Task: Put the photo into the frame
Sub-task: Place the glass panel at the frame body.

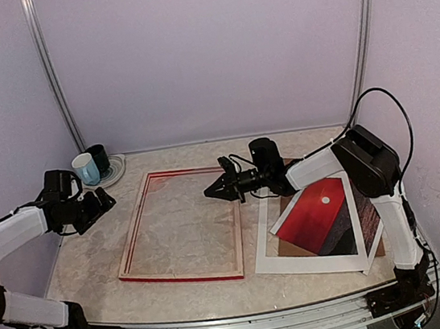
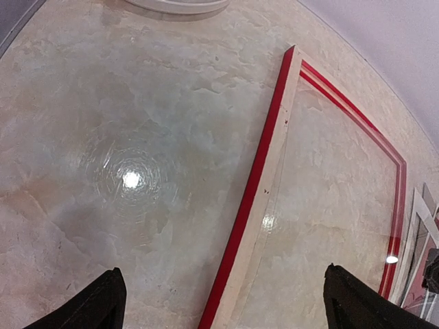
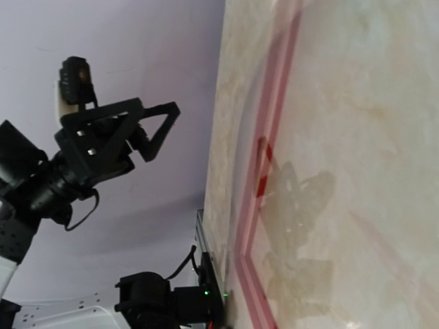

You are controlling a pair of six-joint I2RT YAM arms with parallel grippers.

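Marble table (image 1: 86, 259): mugs (image 1: 90, 165) beyond frame (image 1: 184, 277), mat (image 1: 306, 265) beside it.

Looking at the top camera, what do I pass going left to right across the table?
Open left gripper → frame → shut right gripper, which shows against the frame's right side → photo. The mugs overlap the left gripper and the white mat overlaps the photo, so both are left out.

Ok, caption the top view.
The frame lies empty mid-table; the photo lies askew under the white mat to its right.
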